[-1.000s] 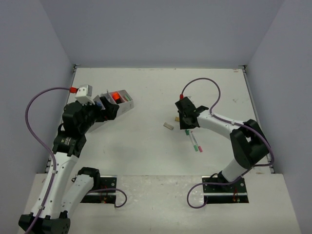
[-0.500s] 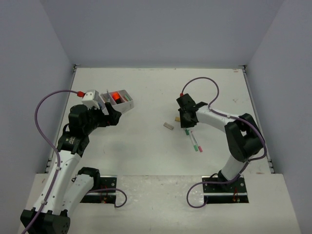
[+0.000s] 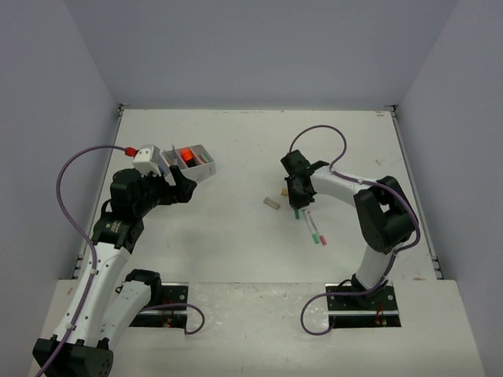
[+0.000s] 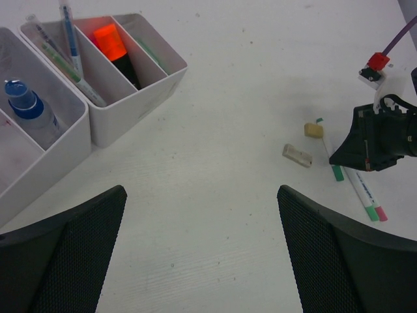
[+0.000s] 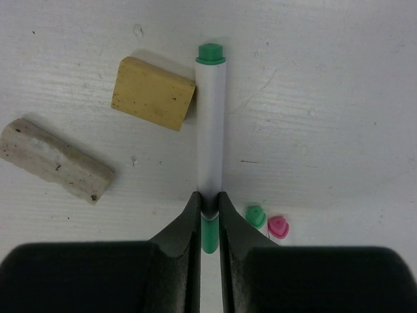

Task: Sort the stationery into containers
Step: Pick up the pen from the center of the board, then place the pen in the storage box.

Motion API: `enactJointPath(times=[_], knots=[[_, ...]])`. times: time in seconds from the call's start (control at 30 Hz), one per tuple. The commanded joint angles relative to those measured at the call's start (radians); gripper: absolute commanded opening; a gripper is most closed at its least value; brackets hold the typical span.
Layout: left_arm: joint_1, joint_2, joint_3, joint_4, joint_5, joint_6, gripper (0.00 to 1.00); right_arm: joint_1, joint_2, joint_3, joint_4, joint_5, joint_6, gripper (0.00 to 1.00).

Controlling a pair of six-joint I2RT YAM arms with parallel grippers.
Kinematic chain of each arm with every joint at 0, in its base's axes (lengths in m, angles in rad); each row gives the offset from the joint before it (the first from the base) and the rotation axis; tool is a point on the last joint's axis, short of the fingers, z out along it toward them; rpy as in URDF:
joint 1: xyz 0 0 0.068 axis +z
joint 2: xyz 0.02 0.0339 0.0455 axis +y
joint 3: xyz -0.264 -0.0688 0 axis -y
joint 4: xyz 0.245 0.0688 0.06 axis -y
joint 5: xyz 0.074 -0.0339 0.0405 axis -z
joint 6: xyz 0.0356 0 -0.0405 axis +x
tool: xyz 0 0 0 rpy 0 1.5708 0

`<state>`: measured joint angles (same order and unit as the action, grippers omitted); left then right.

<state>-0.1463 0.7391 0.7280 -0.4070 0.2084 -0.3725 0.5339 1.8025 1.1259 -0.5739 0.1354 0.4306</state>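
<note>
The right arm's jaws pinch a white pen (image 5: 210,124) with green ends, gripping it near its lower end as it lies on the counter (image 5: 326,98). A yellow eraser (image 5: 153,93) lies against the pen's left side, with a beige piece (image 5: 55,160) near it. Two more pens (image 3: 316,229) lie just beside. The left arm's jaws are spread wide over the counter near the white trays (image 4: 137,98), which hold an orange marker (image 4: 109,40) and a blue-capped item (image 4: 23,104).
</note>
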Motion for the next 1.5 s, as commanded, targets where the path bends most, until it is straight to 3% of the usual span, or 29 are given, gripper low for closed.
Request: enactJointPath(times=[0.0,0.13,0.27,0.43,0.53,0.6,0.73,0.87,0.93,1.2,1.27,1.3,1.37,1.4,1.43,1.47], knots=[[-0.002,-0.005,0.012,0.018,0.049,0.030,1.00,0.000,-0.033,0.006,-0.044,0.011,0.033,0.03],[-0.001,0.008,0.014,0.054,0.123,-0.012,1.00,0.002,-0.202,-0.025,-0.032,0.024,0.049,0.00],[-0.003,0.048,0.003,0.192,0.312,-0.113,1.00,0.032,-0.387,-0.048,0.017,-0.059,0.002,0.00],[-0.074,0.106,-0.091,0.626,0.578,-0.351,1.00,0.161,-0.634,-0.199,0.329,-0.327,-0.124,0.00],[-0.202,0.167,-0.091,0.851,0.603,-0.403,1.00,0.254,-0.753,-0.287,0.497,-0.420,-0.156,0.00],[-0.290,0.208,-0.077,0.877,0.579,-0.376,1.00,0.291,-0.797,-0.311,0.552,-0.466,-0.148,0.00],[-0.331,0.227,-0.093,0.968,0.571,-0.385,0.99,0.305,-0.825,-0.307,0.603,-0.568,-0.142,0.00],[-0.338,0.239,-0.097,0.980,0.567,-0.394,0.74,0.318,-0.840,-0.302,0.626,-0.616,-0.142,0.00],[-0.341,0.245,-0.104,0.997,0.578,-0.416,0.67,0.319,-0.839,-0.304,0.631,-0.621,-0.140,0.00],[-0.366,0.267,-0.095,1.058,0.605,-0.456,0.01,0.322,-0.830,-0.279,0.632,-0.607,-0.147,0.00],[-0.366,0.263,-0.076,1.011,0.598,-0.421,0.00,0.322,-0.836,-0.279,0.627,-0.585,-0.153,0.01],[-0.366,0.259,-0.055,0.957,0.585,-0.387,0.00,0.322,-0.842,-0.281,0.626,-0.572,-0.153,0.04],[-0.366,0.255,0.009,0.789,0.512,-0.291,0.00,0.321,-0.860,-0.296,0.625,-0.486,-0.144,0.60],[-0.366,0.255,0.066,0.650,0.406,-0.224,0.00,0.321,-0.871,-0.302,0.615,-0.443,-0.141,0.83],[-0.366,0.259,0.136,0.470,0.228,-0.158,0.00,0.321,-0.882,-0.307,0.599,-0.408,-0.139,0.99],[-0.366,0.282,0.193,0.244,-0.092,-0.136,0.00,0.322,-0.897,-0.310,0.577,-0.320,-0.132,0.99]])
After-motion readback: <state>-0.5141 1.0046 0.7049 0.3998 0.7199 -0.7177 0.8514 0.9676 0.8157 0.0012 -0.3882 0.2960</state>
